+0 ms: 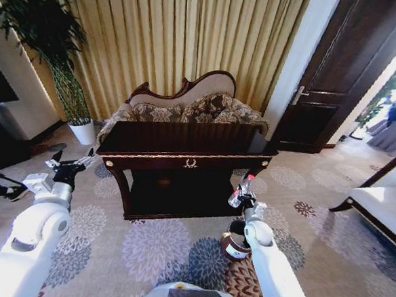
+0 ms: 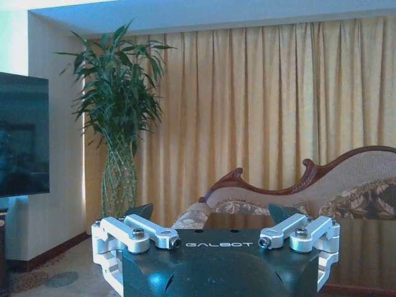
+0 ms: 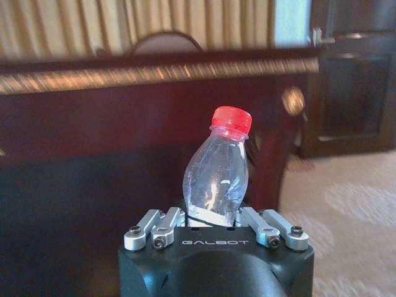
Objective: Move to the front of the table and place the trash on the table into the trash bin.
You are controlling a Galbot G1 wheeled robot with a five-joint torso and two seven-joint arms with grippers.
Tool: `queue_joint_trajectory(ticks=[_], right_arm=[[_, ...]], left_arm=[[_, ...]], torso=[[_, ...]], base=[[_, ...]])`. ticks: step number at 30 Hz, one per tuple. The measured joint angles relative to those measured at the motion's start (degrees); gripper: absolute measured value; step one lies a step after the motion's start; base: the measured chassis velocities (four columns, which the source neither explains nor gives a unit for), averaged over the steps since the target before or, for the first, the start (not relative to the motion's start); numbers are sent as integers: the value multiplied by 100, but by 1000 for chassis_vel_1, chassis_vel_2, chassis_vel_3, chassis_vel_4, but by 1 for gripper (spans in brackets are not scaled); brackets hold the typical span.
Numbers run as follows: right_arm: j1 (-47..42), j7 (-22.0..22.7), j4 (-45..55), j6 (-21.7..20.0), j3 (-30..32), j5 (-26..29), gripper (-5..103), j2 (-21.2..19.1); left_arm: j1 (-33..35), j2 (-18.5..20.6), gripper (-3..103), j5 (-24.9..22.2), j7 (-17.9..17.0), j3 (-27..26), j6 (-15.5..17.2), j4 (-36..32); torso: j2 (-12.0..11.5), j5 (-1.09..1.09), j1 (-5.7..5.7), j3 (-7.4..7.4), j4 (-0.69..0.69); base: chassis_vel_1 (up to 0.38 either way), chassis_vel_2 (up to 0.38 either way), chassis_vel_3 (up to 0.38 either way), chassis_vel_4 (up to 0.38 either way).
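Nearest the robot, the bin (image 1: pixel 234 245) sat on the carpet just in front of the table's right front leg, with the right arm reaching out above it. And there was the catch: the right gripper (image 1: pixel 239 197) was clamped on the bottle (image 3: pixel 218 169), fingers squeezed around its lower body near the label, red cap pointing up. In the head view it hung just past the bin, level with the table's (image 1: pixel 185 142) lower shelf.

Off to the side, the left gripper (image 1: pixel 71 162) hovered beside the table's left corner, its fingers (image 2: pixel 150 230) spread wide apart, nothing between them.

By my read, the drop was the step in hand. To do it well, the bottle wanted bringing back squarely over the bin's mouth and lowering close to the rim before letting go, since a light bottle could bounce off an edge. The tabletop looked bare from here, with the sofa (image 1: pixel 187 107) beyond it.
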Motion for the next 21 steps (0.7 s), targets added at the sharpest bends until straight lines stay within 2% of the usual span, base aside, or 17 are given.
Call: queue_joint_trajectory(ticks=[3, 8, 17, 21], right_arm=[[437, 0, -1186, 359, -25, -34, 31, 39], [750, 0, -2192, 710, -50, -30, 31, 44], [1067, 0, -3164, 1220, -88, -230, 31, -17], [1185, 0, -3381, 1292, -82, -261, 31, -13]], left_arm=[[42, 21, 100, 3, 12, -49, -27, 45], [53, 25, 100, 4, 15, -53, -36, 70], [78, 126, 100, 1, 14, -89, -47, 59], [127, 158, 100, -12, 31, -145, -96, 51]], torso=[[0, 0, 0, 0, 1], [0, 1, 0, 0, -1], [1, 0, 0, 0, -1], [1, 0, 0, 0, 0]], base=[[0, 0, 0, 0], [0, 0, 0, 0], [0, 0, 0, 0], [0, 0, 0, 0]])
